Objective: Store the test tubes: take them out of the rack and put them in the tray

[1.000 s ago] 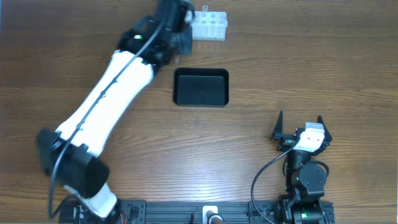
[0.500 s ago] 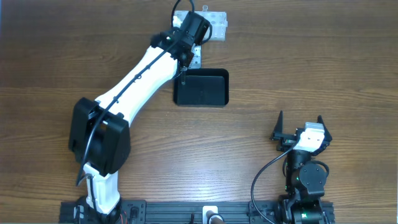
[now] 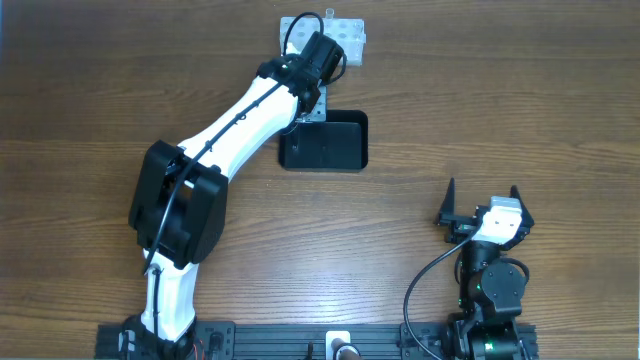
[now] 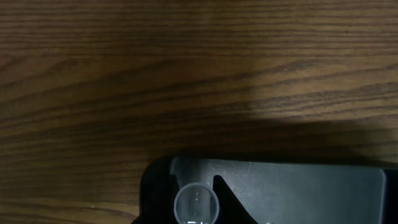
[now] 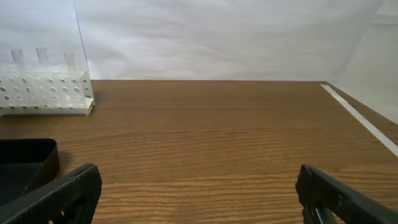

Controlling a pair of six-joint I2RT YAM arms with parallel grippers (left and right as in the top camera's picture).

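Tube [image 4: 196, 205] is clamped in left gripper [image 3: 308, 106] above tray [image 4: 298, 193]. Three tubes [image 5: 41, 56] are counted in rack [image 5: 43, 94]; right gripper [image 5: 199, 175] is spread empty

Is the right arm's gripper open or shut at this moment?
Open. In its wrist view the right gripper has its two fingers far apart, bare table between them; the top view agrees.

Test tube [image 4: 196, 204] over tray [image 4: 298, 193] corner

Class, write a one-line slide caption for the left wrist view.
A tube, seen end-on, over the tray's corner on the wooden table.
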